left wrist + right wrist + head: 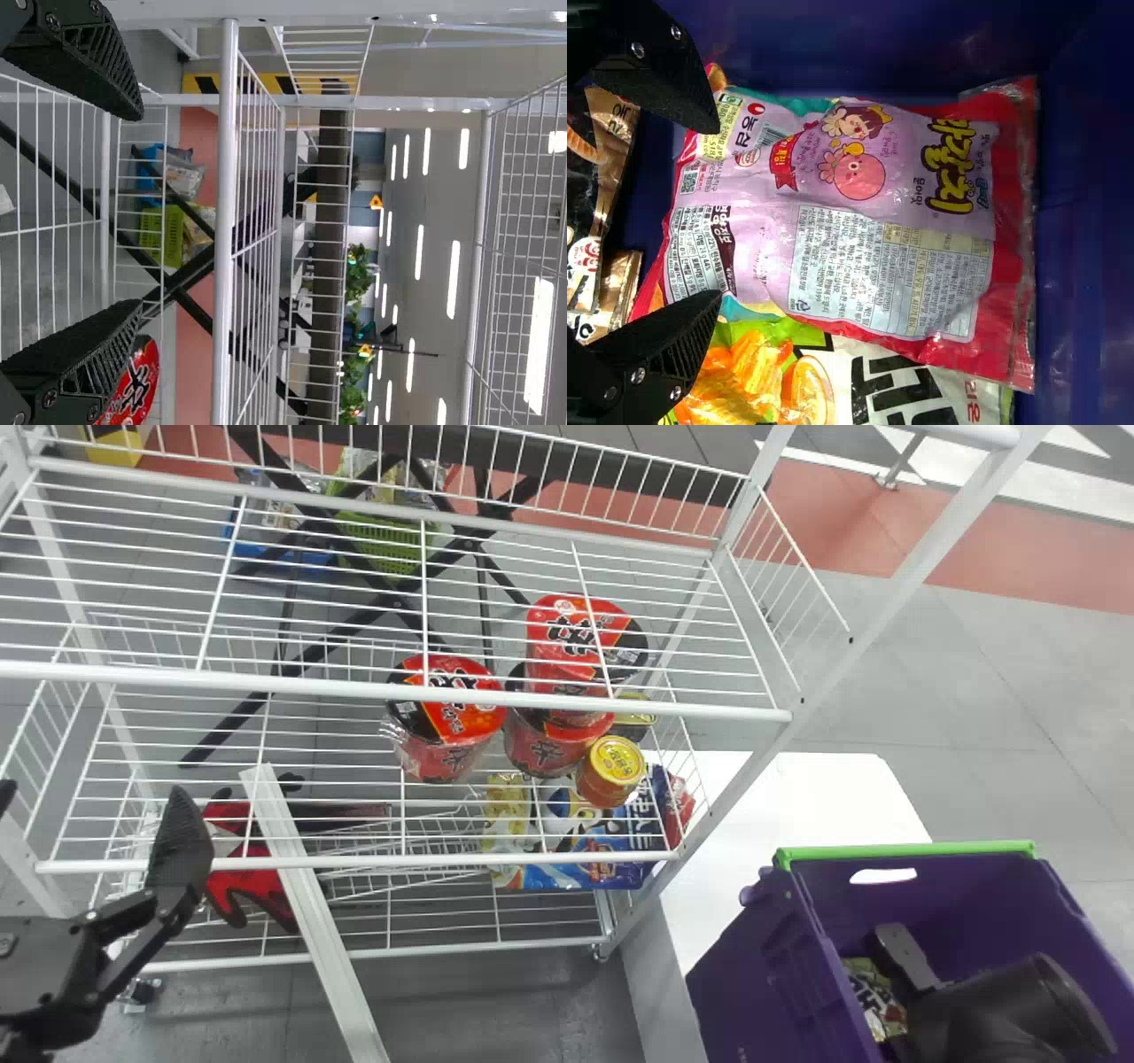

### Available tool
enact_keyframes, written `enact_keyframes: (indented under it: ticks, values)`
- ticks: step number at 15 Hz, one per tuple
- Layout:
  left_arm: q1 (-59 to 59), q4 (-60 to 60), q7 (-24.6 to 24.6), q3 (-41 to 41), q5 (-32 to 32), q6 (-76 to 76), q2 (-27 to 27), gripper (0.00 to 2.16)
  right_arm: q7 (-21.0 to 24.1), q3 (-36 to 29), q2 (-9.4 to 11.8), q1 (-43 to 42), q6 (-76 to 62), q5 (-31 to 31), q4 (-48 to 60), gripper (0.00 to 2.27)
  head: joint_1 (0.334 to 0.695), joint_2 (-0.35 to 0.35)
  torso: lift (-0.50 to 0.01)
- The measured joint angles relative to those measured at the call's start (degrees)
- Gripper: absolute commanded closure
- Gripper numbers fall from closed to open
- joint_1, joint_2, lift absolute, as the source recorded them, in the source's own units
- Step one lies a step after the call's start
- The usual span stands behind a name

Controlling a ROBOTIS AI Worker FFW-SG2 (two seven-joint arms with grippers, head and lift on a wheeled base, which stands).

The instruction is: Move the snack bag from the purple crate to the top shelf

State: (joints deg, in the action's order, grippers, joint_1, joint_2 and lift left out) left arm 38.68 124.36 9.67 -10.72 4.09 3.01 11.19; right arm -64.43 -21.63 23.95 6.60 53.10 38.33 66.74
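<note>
Inside the purple crate (753, 974) is my right gripper (908, 957), partly hidden by its own arm. In the right wrist view the right gripper (714, 212) stands open, its two fingers apart over one end of a red and lilac snack bag (895, 186). That bag lies back side up, partly over a green and white bag (850, 363). My left gripper (93, 815) is held at the left, in front of the shelf rack, and the left gripper (137, 212) is open with nothing between its fingers. The top shelf (354, 680) is white wire.
Red noodle cups (452, 700) and a yellow-lidded can (613, 771) are on the rack below the top wire level. Snack packs (567, 841) and red gloves (248, 868) sit lower. A white post rises beside the crate, which stands on a white surface (780, 797).
</note>
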Motion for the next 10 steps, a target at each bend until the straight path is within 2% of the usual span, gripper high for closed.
enact_keyframes:
  ticks: [3,7,9,10]
  values:
    - [-0.05,0.00,-0.02,-0.08,-0.05,0.01,0.03,0.06,1.61,0.09,-0.43,-0.09,-0.16,-0.10,-0.22,0.22,0.695,-0.350,-0.453]
    - [-0.03,0.04,-0.01,-0.08,-0.02,0.12,0.22,0.06,3.03,0.59,-0.98,-0.61,-0.16,-0.20,-0.89,0.42,0.695,-0.350,-0.453]
    - [-0.01,0.04,-0.01,-0.08,-0.04,0.18,0.23,0.06,4.16,0.92,-1.33,-1.04,0.02,-0.20,-1.47,0.80,0.695,-0.350,-0.453]
    - [-0.01,-0.07,-0.01,-0.08,-0.04,0.19,0.24,0.06,5.03,1.05,-1.57,-1.21,0.01,-0.28,-1.79,1.15,0.695,-0.350,-0.453]
